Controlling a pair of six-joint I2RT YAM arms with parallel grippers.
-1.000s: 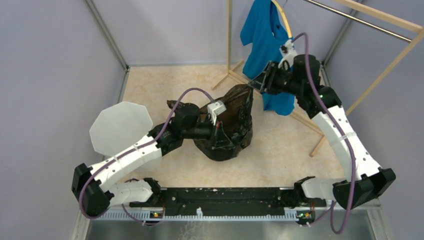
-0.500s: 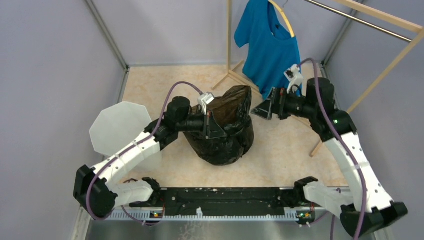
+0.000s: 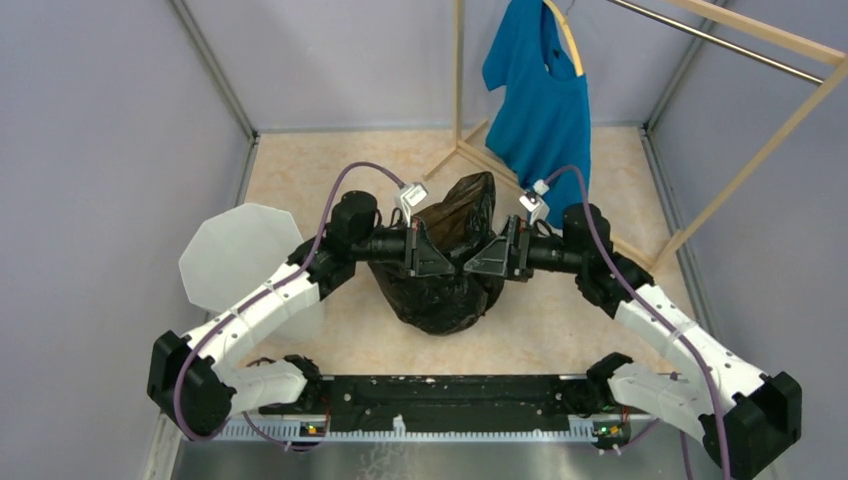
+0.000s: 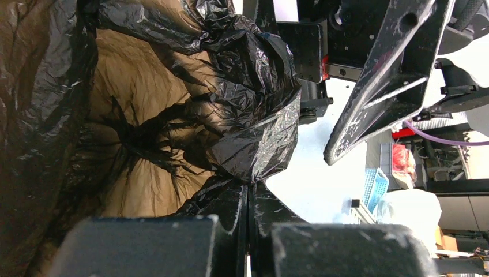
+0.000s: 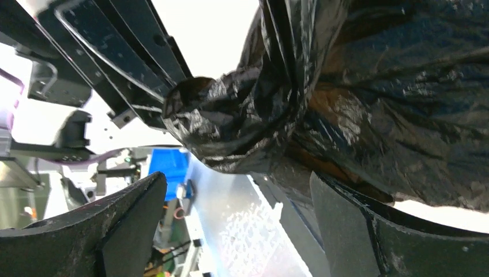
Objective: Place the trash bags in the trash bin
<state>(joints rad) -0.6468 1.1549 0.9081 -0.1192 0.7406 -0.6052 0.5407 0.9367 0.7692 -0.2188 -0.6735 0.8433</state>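
- Seeing my left claw [image 4: 248,199] pinched shut on the trash bag [image 3: 442,300].
- My right claw [image 5: 235,179] gapes wide at its bunched top.
- The trash bin [image 3: 238,256] sits off left.

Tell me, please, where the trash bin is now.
In the top view the trash bin sits on the left, beside the left arm and left of the trash bag.

We read the trash bag [image 3: 445,295] as thin, glossy black plastic, crinkled, brownish where light passes through. The trash bin [image 3: 240,255] is matt white translucent plastic, the T-shirt [image 3: 545,120] soft blue cloth and the rack [image 3: 458,80] pale bare wood. The left gripper [image 4: 248,199] is scuffed matt black.
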